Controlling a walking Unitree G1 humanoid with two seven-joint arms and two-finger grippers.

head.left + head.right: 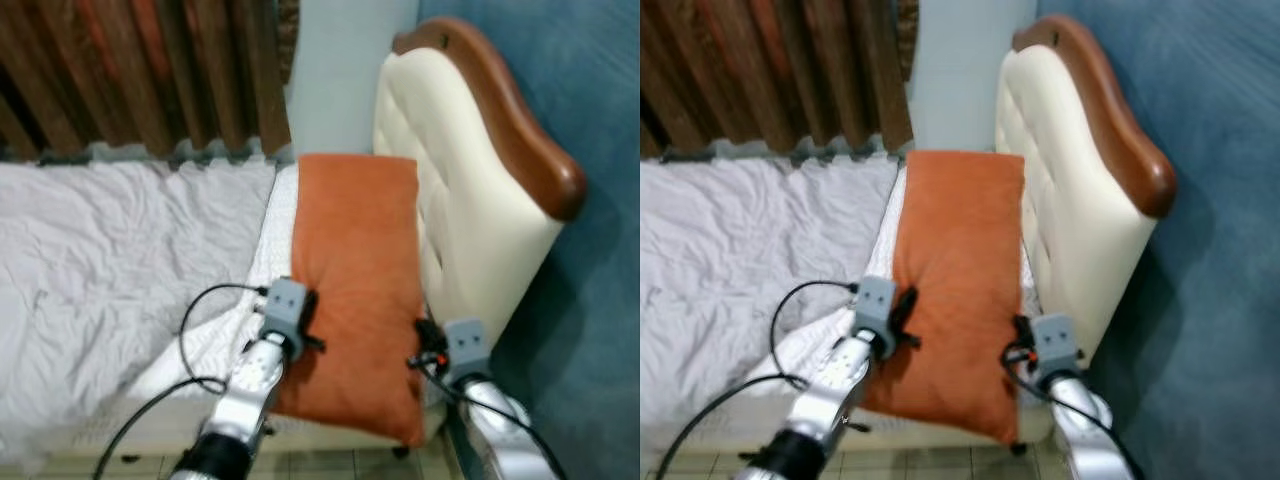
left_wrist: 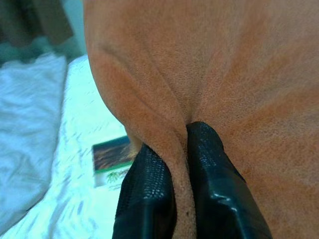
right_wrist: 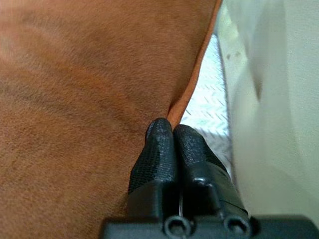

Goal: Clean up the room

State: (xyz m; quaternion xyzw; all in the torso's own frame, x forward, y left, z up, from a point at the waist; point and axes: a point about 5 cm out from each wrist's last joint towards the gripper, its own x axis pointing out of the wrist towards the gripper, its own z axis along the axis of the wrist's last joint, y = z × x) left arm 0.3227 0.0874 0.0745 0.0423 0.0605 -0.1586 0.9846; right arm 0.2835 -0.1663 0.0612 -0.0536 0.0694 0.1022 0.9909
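I see the cream headboard [image 1: 470,190] at right, grey blanket [image 1: 110,270] at left; my left claw [image 2: 182,164] and right claw [image 3: 172,134] each pinch the orange pillow [image 1: 355,280] at center frame.

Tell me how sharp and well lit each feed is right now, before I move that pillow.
Left eye view: soft overall, the orange pillow and headboard slightly blurred, lighting even. Left wrist view: left claw fairly crisp where it pinches the pillow, the white bedding behind washed out and bluish. Right wrist view: right claw sharp at the pillow's edge, the headboard beside it blurred and bright.
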